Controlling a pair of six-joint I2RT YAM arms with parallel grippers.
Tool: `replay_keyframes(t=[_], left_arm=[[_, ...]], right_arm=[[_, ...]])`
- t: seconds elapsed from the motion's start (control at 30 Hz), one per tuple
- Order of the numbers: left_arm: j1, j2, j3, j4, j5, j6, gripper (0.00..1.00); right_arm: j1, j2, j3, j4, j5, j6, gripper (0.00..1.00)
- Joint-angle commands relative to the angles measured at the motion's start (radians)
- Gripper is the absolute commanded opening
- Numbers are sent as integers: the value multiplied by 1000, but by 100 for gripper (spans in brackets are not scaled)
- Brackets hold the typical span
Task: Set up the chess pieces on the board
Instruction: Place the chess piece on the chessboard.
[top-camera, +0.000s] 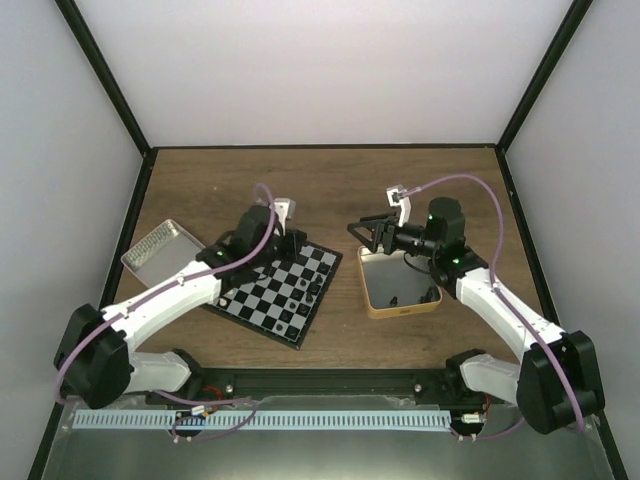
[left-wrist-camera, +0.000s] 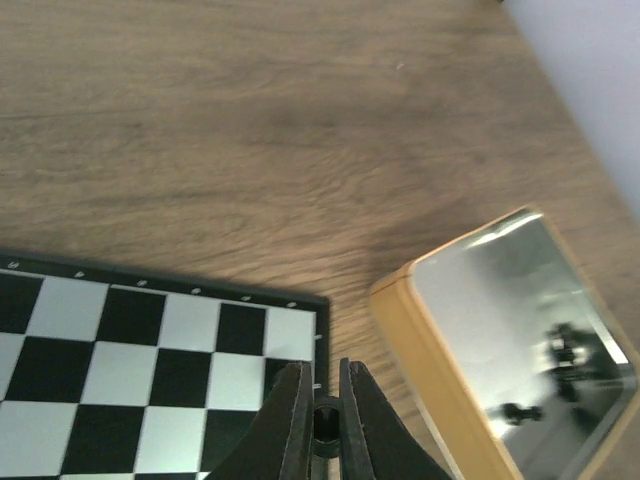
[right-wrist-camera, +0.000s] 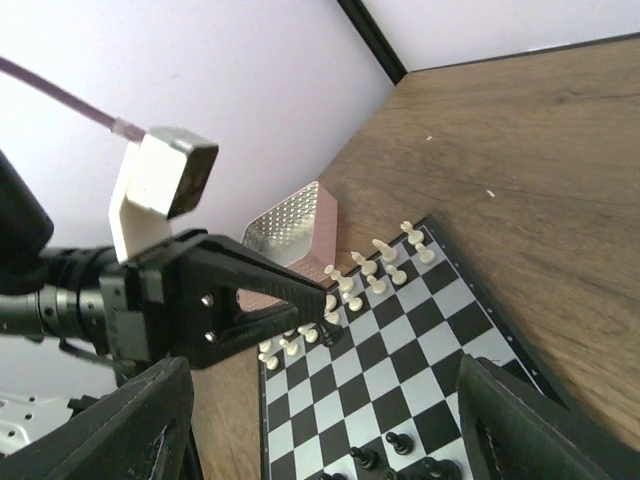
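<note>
The board (top-camera: 262, 305) lies left of centre; its far corner shows in the left wrist view (left-wrist-camera: 150, 350). My left gripper (top-camera: 293, 243) is shut on a small black piece (left-wrist-camera: 325, 420) and holds it well above the board's far edge. In the right wrist view the left gripper (right-wrist-camera: 333, 318) hangs beside two rows of white pieces (right-wrist-camera: 385, 262), and a few black pieces (right-wrist-camera: 398, 441) stand on the board's (right-wrist-camera: 430, 340) near side. My right gripper (top-camera: 363, 235) is open and empty, above the far edge of the gold-rimmed tin (top-camera: 372, 300).
The gold-rimmed tin (left-wrist-camera: 430, 340) right of the board holds a few black pieces (left-wrist-camera: 518, 411). A silver-and-pink tin (top-camera: 158, 250) sits left of the board, also in the right wrist view (right-wrist-camera: 300, 225). Grey walls with black edge strips enclose the table.
</note>
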Motion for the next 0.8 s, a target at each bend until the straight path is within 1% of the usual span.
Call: replay_keyframes(t=[0.0,0.1,0.27,0.53,0.77], left_arm=[[-53,67,-39,57,-191,67,4],[-84,118,-54,112,-238,79,4],[-104,211,-45,186,-294,106,4],[-104,374,-15,309,-303,145,4],[-103,452,13,349,-308,207,4]], right_arm=[[-3,-34,-20,-4,79,37,74],[-3,-30,-31,-11,82,42,74],[-3,-13,-39,-11,79,54,73],[-3,-5,-42,-3,79,67,73],[-3,0,-44,-9,85,65,73]])
